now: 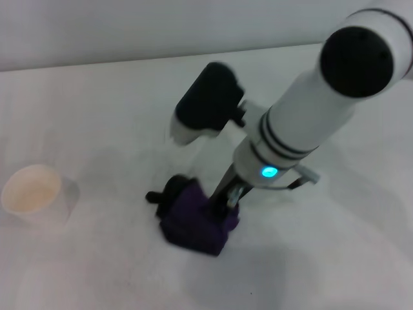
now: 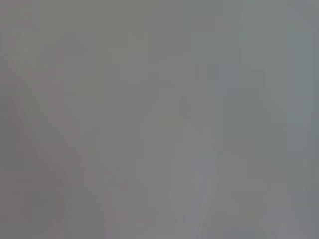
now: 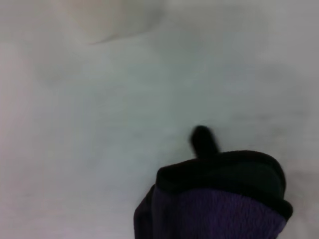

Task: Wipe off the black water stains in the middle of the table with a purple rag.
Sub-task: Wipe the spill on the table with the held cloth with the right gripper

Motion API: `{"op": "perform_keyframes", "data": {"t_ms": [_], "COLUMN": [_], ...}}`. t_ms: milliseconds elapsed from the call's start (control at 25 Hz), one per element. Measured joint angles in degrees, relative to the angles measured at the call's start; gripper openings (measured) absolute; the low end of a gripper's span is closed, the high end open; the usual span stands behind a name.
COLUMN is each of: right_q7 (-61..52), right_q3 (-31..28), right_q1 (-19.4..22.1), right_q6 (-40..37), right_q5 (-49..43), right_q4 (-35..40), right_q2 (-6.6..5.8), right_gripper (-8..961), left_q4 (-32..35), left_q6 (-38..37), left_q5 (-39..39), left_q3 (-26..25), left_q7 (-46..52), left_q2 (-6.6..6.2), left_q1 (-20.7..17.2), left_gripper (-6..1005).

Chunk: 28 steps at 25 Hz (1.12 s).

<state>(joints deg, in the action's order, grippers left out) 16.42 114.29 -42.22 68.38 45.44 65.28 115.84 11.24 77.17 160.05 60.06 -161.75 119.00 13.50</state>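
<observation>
Near the middle of the wide white matte table (image 1: pixel 97 271), the right gripper (image 1: pixel 222 203) comes down steeply from the far right on its thick white arm with black bands and a glowing blue-green light, and it is clenched on the folded dark purple rag with black edging (image 1: pixel 193 223), holding the cloth bunched up at the tabletop. Holding it bunched and low like this makes sense for scrubbing: the fingers pin the upper folds while the underside bears on the surface. A small black tab (image 1: pixel 153 196) sticks out from the rag's left side; in the right wrist view the same tab (image 3: pixel 202 139) pokes beyond the black hem of the rag (image 3: pixel 219 199), with bare table (image 3: pixel 99 124) stretching away from it. The dark round blot of black water stains does not show in any view; my judgement is that it lies under the cloth or under the arm, which would explain why the rag is moving quickly here, but that cannot be confirmed. A white paper cup (image 1: pixel 35 197) stands upright well off to the left, apart from the work and unlikely to be disturbed by short strokes. The left arm is out of sight, and its wrist view shows only a featureless grey field, so its pincer cannot be seen.
</observation>
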Motion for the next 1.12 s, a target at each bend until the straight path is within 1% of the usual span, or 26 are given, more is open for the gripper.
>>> {"op": "perform_keyframes", "data": {"t_ms": [120, 240, 320, 400, 560, 800, 1000, 1120], "right_q7": [-1.2, -4.2, -5.3, -5.3, -4.9, -4.1, 2.7, 3.7], "right_q3": [-3.3, -4.2, -4.2, -3.8, 0.3, 8.8, 10.0, 11.1], "right_q1": [1.0, 1.2, 1.7, 2.2, 2.1, -1.0, -2.8, -5.0], "right_q6": [1.0, 1.3, 1.7, 2.2, 2.5, -0.5, -1.9, -3.6], "right_q5": [-5.6, -12.0, -13.9, -13.6, -8.5, 0.7, 10.8, 12.8], "right_q4": [0.5, 0.3, 1.1, 2.4, 4.0, 3.3, 1.6, -0.4], "right_q2": [-0.12, -0.16, -0.08, 0.1, 0.32, 0.33, 0.36, 0.36], "right_gripper": [91, 91, 91, 91, 91, 91, 92, 92], "left_q4": [-0.4, -0.4, -0.4, -0.4, -0.4, -0.4, -1.8, -1.9], "left_q6": [0.3, 0.4, 0.3, 0.0, -0.2, 0.0, 0.2, 0.4], "left_q5": [0.0, 0.0, 0.0, 0.0, 0.0, 0.0, 0.0, 0.0], "left_q3": [0.0, 0.0, 0.0, 0.0, 0.0, 0.8, 1.4, 1.4], "left_q7": [0.0, 0.0, 0.0, 0.0, 0.0, 0.1, 0.0, 0.0], "left_q2": [0.0, 0.0, 0.0, 0.0, 0.0, 0.05, 0.1, 0.1], "left_q1": [-0.1, -0.1, 0.0, 0.3, 0.7, 1.1, 1.7, 1.7], "left_gripper": [893, 893, 893, 893, 893, 893, 892, 892]}}
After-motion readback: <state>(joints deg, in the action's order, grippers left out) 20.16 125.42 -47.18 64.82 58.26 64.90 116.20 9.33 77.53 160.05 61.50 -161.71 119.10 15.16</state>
